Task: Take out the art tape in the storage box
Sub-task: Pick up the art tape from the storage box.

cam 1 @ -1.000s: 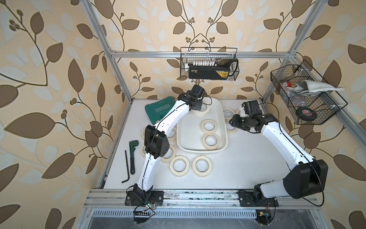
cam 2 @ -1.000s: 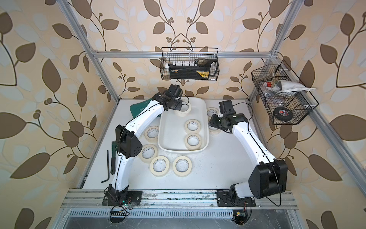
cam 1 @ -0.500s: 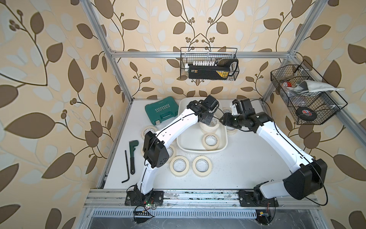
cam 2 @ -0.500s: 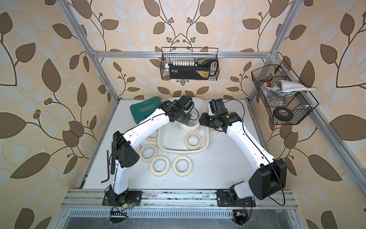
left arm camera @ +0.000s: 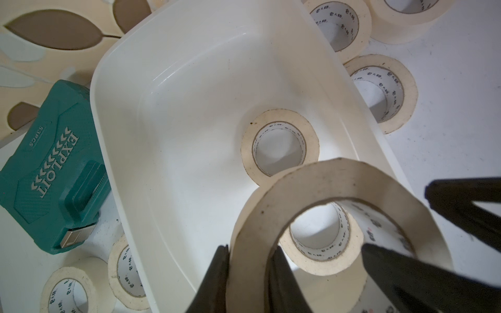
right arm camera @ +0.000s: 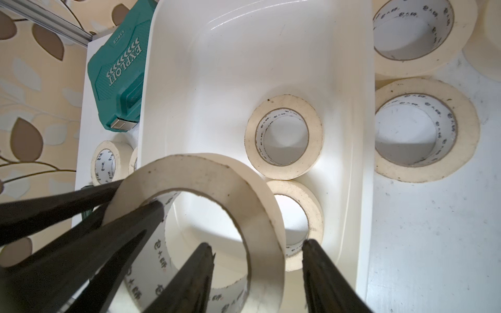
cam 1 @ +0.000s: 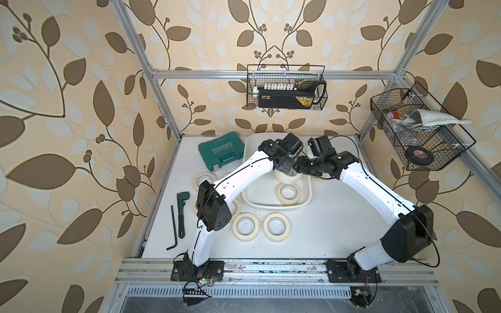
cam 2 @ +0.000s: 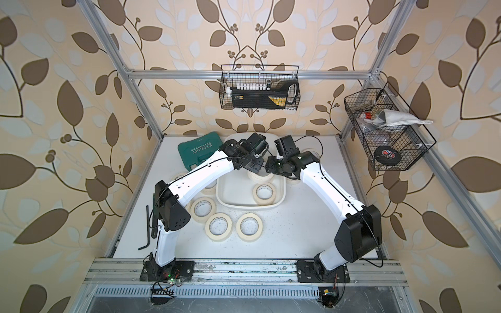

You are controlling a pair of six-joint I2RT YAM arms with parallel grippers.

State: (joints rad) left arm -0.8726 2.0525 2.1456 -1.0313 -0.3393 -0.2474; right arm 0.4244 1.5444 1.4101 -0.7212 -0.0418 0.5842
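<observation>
Art tape roll (left arm camera: 325, 178) in play hangs lifted over the storage box (cam 1: 271, 207), above the box's 3 o'clock half when seen in a top view with the back wall at 12. Its open core faces roughly upward, a little tilted. The left gripper (left arm camera: 249, 248) pinches the roll's wall on the 9 o'clock side, one finger inside the core and one outside. The right gripper (right arm camera: 257, 244) stands at 3 o'clock with its fingers spread, straddling the opposite wall without visibly pressing it. Both arms are equally near, so this looks like a hand-over that turns on the right fingers closing across that wall. Two more rolls (right arm camera: 315, 135) lie flat, side by side, on the box floor beneath. Other rolls (cam 1: 245, 226) sit on the table (cam 1: 339, 230) at the box's 6, 9 and 3 o'clock, and a green tool case (cam 1: 219, 151) lies at its 10 o'clock.
</observation>
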